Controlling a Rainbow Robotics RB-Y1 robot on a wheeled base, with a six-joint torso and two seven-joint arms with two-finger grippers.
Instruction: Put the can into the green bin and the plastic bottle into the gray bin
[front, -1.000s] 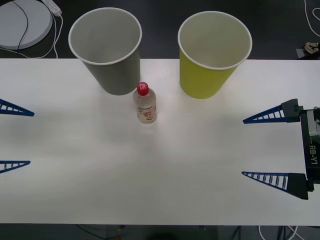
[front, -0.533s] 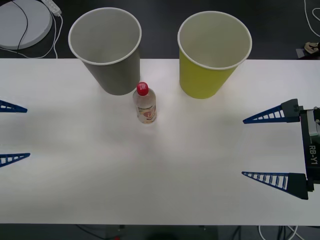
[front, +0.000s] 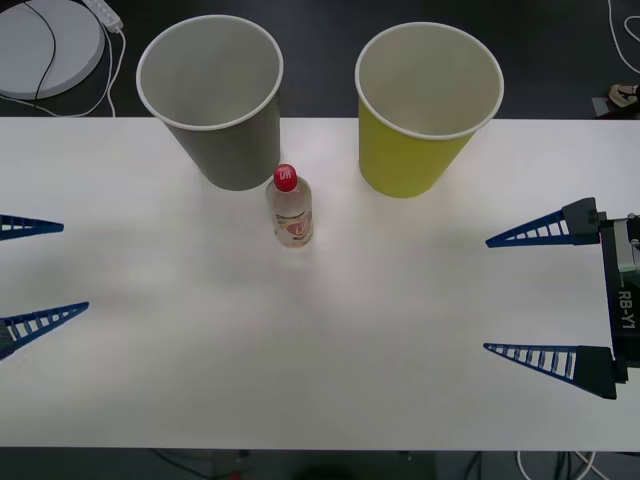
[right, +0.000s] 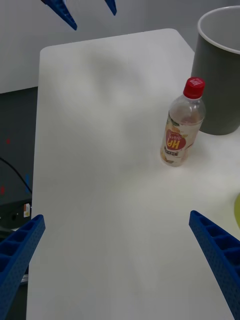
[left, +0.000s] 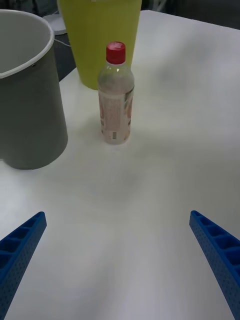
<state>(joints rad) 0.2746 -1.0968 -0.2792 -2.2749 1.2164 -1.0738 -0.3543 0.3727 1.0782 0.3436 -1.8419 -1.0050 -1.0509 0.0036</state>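
Note:
The plastic bottle (front: 289, 208) (right: 182, 130) (left: 116, 97), clear with a red cap and a red-and-yellow label, stands upright on the white table just in front of the gray bin (front: 215, 100) (right: 220, 80) (left: 25, 100). To its right stands the green bin (front: 425, 110) (left: 100, 35). Both bins are upright and look empty. My left gripper (front: 75, 266) (left: 116, 215) (right: 95, 21) hovers open at the table's left edge, facing the bottle from a distance. At the right edge my right gripper (front: 486, 295) (right: 117, 216) is open too and holds nothing. The can is out of view.
The white table (front: 320, 380) has wide bare room between the two grippers and in front of the bottle. A round white disc with cables (front: 45, 45) lies on the dark floor beyond the table's back left corner.
My left gripper has shifted a little inward over the table, its near finger reaching farther in. The right arm, bottle and bins have not moved.

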